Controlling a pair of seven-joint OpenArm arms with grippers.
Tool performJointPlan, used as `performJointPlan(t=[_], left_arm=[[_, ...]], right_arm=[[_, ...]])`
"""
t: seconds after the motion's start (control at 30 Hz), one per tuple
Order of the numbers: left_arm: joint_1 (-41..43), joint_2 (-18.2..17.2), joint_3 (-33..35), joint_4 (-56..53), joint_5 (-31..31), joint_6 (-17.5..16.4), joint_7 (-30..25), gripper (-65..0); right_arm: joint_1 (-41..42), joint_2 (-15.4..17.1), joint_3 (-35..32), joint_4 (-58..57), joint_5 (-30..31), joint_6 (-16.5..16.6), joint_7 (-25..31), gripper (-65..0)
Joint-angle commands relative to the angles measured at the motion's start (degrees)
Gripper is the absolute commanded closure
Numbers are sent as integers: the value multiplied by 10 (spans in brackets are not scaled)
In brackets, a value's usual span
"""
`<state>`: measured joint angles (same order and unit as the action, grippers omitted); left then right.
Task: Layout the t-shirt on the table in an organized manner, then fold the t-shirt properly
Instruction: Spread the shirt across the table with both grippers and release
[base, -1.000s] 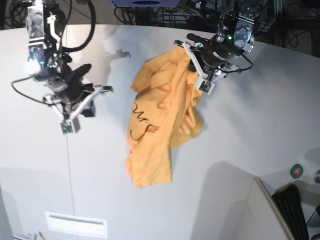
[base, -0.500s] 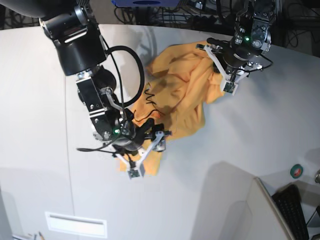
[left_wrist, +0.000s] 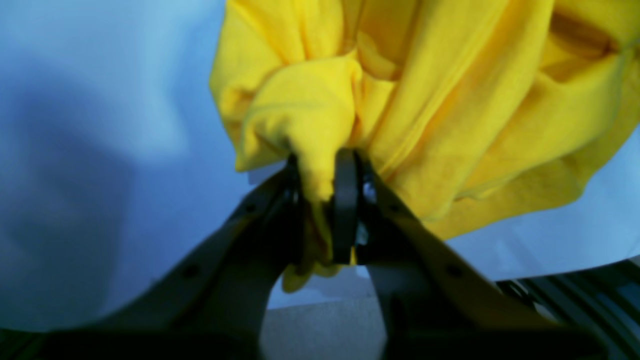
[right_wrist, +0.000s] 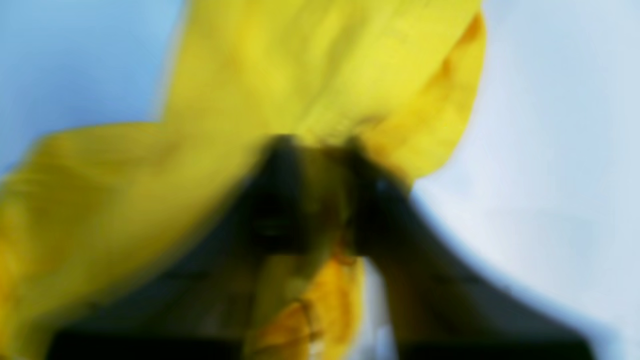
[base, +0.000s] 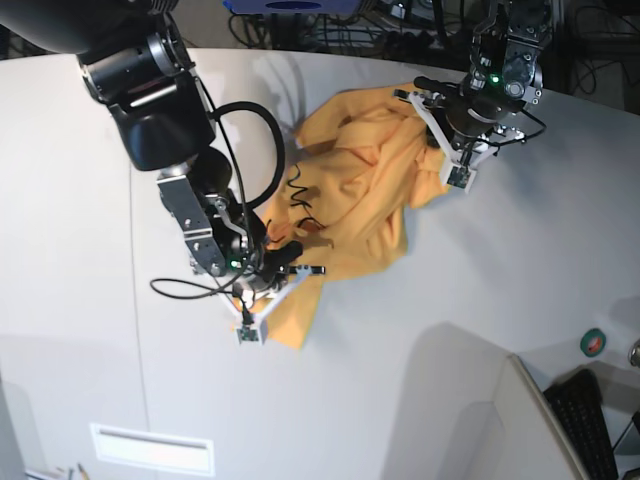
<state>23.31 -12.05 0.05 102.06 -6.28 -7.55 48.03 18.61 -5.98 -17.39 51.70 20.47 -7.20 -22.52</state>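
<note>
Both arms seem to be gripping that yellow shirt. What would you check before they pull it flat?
1. Left pincer shut on the t-shirt: ok, fabric is clamped between its jaws.
2. Right pincer shut on the t-shirt: not yet, still closing, and the picture is blurred.
3. Which part each pincer is at, hem or sleeve: cannot tell.
4. Shirt spread flat: not ok, bunched and creased.
5. Free table around the shirt: ok.
</note>
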Motion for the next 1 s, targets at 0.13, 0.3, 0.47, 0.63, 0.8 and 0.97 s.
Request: performJointPlan(t=[0.13,0.3,0.47,0.63,0.8,0.97], left_arm=[[-35,-3,-2,8,-2,0,-5,0],[-114,-3,-2,7,-2,0,-2,0],[-212,-1,4,2,-2,0,-1,0],[-344,4,5,-70,-4,0,-1,0],[-484,43,5,-152,-2,0,-1,0],[-510,70,6,-113,-5,0,0,0]], right_arm=[[-12,43,-1,163,79,3,-4,0],[-14,103,-1,279,117,0,-71,0],[-15,153,21,345,126,0,-83,0],[5,155,92,347,125,4,-84,0],[64,201,109,350,126,4,-82,0],[68,243,137,422,126,4,-80,0]])
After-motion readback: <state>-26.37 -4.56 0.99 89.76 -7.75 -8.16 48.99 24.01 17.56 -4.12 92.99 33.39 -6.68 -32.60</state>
